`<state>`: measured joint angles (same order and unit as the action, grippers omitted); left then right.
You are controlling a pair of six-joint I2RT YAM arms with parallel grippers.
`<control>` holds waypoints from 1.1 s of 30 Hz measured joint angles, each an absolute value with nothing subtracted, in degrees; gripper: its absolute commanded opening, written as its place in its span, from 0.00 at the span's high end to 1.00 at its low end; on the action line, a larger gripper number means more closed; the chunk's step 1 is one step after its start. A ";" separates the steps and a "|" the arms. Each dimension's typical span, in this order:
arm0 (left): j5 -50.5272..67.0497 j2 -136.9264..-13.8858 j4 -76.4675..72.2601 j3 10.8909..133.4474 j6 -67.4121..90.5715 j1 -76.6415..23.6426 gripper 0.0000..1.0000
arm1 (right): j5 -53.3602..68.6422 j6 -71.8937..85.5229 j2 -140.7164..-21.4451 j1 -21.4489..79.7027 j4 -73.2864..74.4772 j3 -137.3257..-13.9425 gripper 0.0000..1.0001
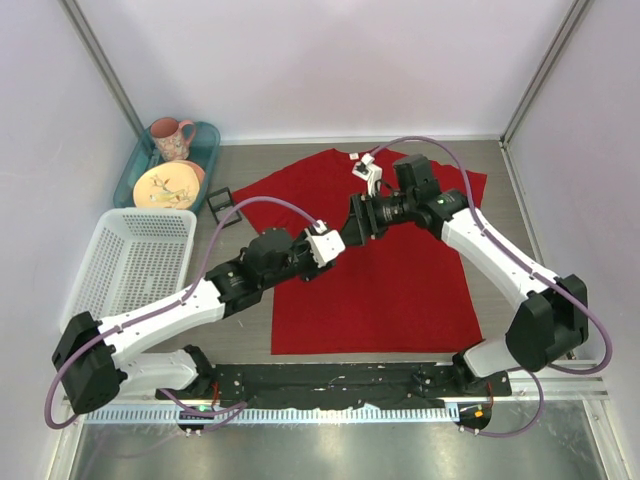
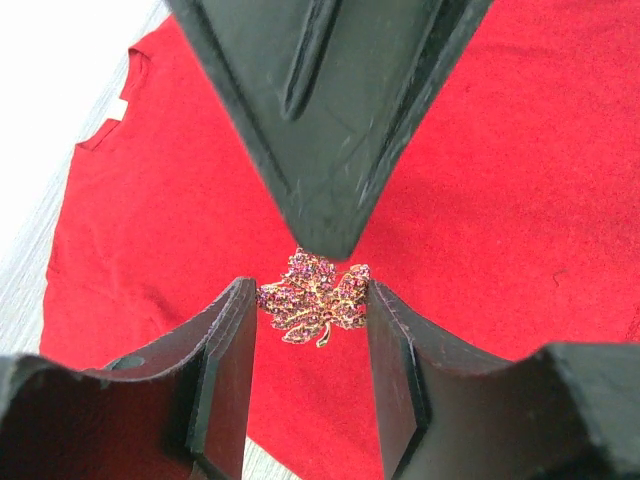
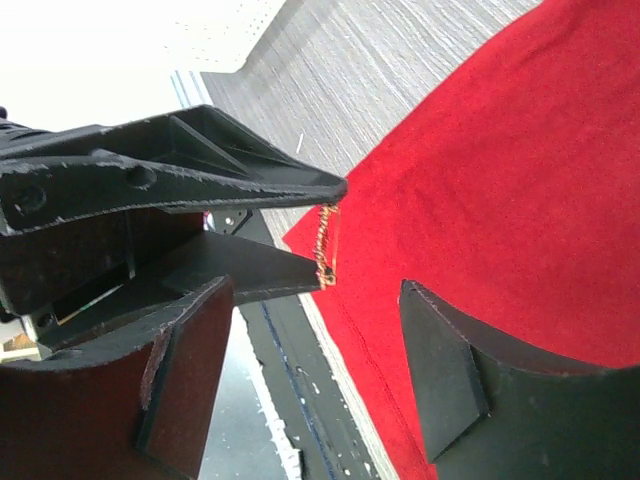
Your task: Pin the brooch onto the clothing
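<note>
Over the clothing (image 2: 520, 200), the left gripper (image 2: 311, 300) pinches the brooch (image 2: 315, 308), its back hidden.

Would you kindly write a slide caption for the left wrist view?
Left hand pinches the tiny pink jewelled maple-leaf brooch over the bright red T-shirt.

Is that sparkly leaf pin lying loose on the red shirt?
No, the brooch is pinched by its edges between the left gripper's two fingers, held up off the red T-shirt.

Brooch (image 3: 326, 245) between left fingers (image 3: 230, 175), over clothing (image 3: 520, 170)
</note>
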<state>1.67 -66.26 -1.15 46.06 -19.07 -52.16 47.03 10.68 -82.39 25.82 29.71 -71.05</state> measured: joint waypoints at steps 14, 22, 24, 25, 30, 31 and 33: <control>1.10 -66.50 -1.54 46.06 -19.94 -52.88 0.64 | 48.18 12.62 -86.52 28.73 26.06 -70.35 0.73; 0.84 -66.50 -1.45 46.06 -20.01 -52.86 0.27 | 49.17 12.62 -86.63 28.93 25.02 -70.35 0.99; 0.84 -66.50 -0.80 46.41 -20.23 -52.88 0.20 | 48.99 12.27 -86.63 28.93 25.39 -70.54 0.99; 0.84 -66.50 0.40 47.07 -19.92 -52.88 0.15 | 48.75 11.68 -86.63 28.86 25.80 -70.83 0.99; 0.01 -66.06 12.12 54.43 -17.98 -52.47 0.10 | 45.34 4.32 -86.17 27.00 29.87 -73.82 0.99; 0.45 -65.71 14.81 56.18 -17.04 -51.88 0.10 | 43.59 1.83 -85.60 26.57 30.65 -73.93 0.99; 2.55 -64.79 20.03 59.16 -15.22 -50.22 0.09 | 39.79 -3.55 -83.64 26.00 32.05 -73.71 0.99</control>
<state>2.55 -64.79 20.03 59.16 -15.22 -50.22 39.79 -3.55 -83.64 26.00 32.05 -73.71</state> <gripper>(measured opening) 0.897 0.017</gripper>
